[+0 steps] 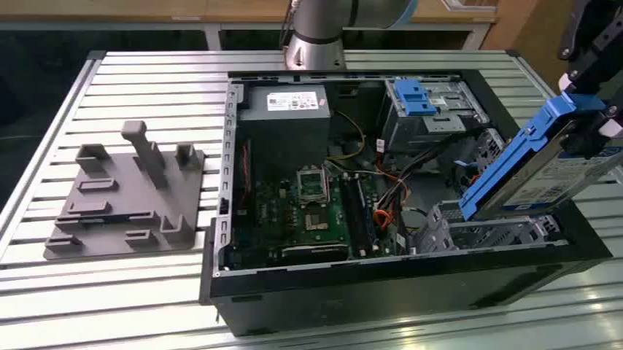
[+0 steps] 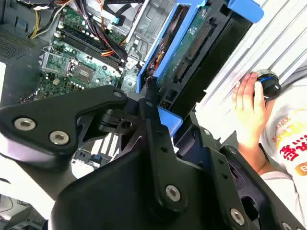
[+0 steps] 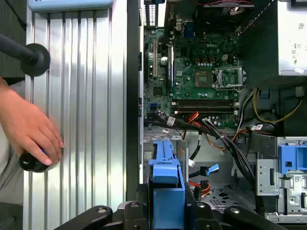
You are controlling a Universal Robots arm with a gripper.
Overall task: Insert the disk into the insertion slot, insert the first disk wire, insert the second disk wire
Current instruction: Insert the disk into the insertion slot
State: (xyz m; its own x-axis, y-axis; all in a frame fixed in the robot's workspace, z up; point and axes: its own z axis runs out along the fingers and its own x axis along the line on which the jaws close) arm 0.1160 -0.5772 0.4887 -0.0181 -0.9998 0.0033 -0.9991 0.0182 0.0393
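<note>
You've got a silver-grey round tube for the arm (image 1: 314, 36) in the exterior view, with a pale blue cap (image 1: 404, 11) on the joint above it. In the second wrist view the hand (image 2: 165, 117) is matte black: flat angular link plates, rounded at the pivots, with silver screws (image 2: 24, 124) sunk in round recesses. There's a white housing (image 2: 21, 179) behind them. You'll see the same black links (image 3: 98, 212) in the first wrist view.
</note>
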